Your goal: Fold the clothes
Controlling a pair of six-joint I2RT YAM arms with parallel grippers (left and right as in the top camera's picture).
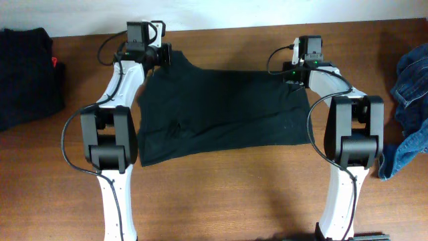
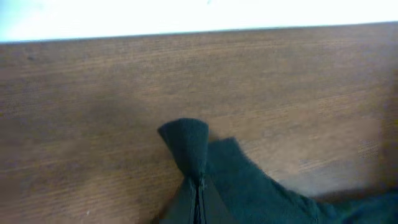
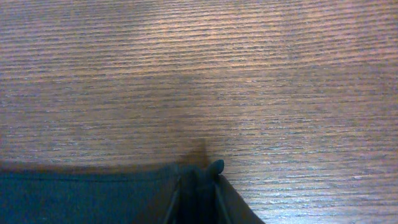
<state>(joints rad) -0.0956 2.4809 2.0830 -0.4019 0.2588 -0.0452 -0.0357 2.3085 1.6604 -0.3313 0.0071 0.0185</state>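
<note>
Garment under inspection: one black T-shirt (image 1: 221,110), lying spread and mostly flat on the wooden surface (image 1: 221,201) between my two arms, with some wrinkles near its left half. My left hand (image 1: 162,59) is at the shirt's far left corner, clenched on the cloth; the left wrist view shows a fold of dark fabric (image 2: 198,180) pinched and standing up off the wood. My right hand (image 1: 297,72) is at the far right corner, still closing on the cloth; the right wrist view shows the hem (image 3: 199,186) gathered between the fingers, low against the surface. A heap of dark clothes (image 1: 27,73) lies at the left edge, well apart from the shirt. A blue denim garment (image 1: 409,100) lies at the right edge.
</note>
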